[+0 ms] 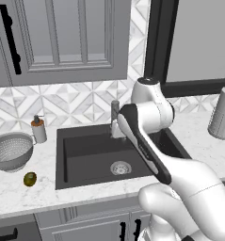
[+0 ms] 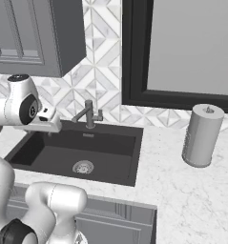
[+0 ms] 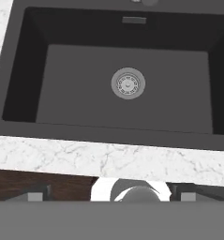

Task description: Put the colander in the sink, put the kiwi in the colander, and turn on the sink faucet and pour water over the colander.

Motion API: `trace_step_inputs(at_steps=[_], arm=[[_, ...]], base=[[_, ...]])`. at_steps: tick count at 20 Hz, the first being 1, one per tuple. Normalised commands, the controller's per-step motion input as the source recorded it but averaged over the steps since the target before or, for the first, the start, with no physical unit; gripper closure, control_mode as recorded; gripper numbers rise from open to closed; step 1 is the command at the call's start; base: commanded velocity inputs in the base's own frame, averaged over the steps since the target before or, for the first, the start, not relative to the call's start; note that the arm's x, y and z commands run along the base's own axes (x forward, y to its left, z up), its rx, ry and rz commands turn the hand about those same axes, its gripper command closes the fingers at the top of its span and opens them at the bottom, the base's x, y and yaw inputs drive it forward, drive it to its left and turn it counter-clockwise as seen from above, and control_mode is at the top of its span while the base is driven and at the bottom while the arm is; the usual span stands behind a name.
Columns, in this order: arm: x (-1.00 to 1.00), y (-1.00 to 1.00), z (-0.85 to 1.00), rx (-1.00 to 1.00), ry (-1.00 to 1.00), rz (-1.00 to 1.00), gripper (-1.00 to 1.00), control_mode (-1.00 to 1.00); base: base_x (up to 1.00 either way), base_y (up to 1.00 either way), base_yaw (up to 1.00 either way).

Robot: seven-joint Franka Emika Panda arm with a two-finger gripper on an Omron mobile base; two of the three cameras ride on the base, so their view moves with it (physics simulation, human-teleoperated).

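**Colander and kiwi on counter, sink basin bare**

While the round silver-grey perforated metal colander (image 1: pixel 11 150) sits upright on the white marble counter (image 1: pixel 20 195) to the left of the basin, the small oval olive-green kiwi (image 1: pixel 30 179) lies on the same counter just in front of it, near but apart from the bowl. Both items are outside the large rectangular dark charcoal sink (image 1: pixel 81 157), whose floor carries a round silver drain (image 3: pixel 128 84) near its middle. The short dark grey metal sink faucet (image 2: pixel 88 114) stands at the back edge of the basin, its spout angled toward the left in the right base view, with no water visible. A white soap dispenser with a brown pump top (image 1: pixel 38 129) stands between the colander and the back left corner of the sink. A grey upright paper towel roll stands on the counter well to the right of the basin.

The white arm rises in front of the sink with its wrist held above the basin. In the hand view the camera looks down into the basin and onto the counter's front edge. Whether the gripper is spread or pressed together cannot be told, as its finger tips are not clearly seen.
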Motion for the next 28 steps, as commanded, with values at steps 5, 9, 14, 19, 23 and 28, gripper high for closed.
trace_step_inputs(at_steps=[5, 9, 14, 19, 23, 28], arm=[[0.0, 0.56, -0.16, 0.0, 0.0, -0.01, -1.0, -1.0], [0.08, 0.69, -0.12, 0.0, 0.01, -0.01, -1.0, -1.0], [0.22, 0.7, -0.05, 0.0, 0.03, -0.03, -1.0, -1.0], [0.3, 0.65, -0.07, 0.0, 0.0, -0.07, -1.0, -1.0], [0.29, 0.74, -0.1, 0.0, 0.04, -0.04, -1.0, -1.0], [0.21, 0.74, -0.18, 0.0, 0.07, -0.04, -1.0, -1.0]], base=[[0.0, 0.0, 0.0], [0.0, 0.0, 0.0], [0.0, 0.0, 0.0], [0.0, 0.0, 0.0], [0.0, 0.0, 0.0], [0.0, 0.0, 0.0]])
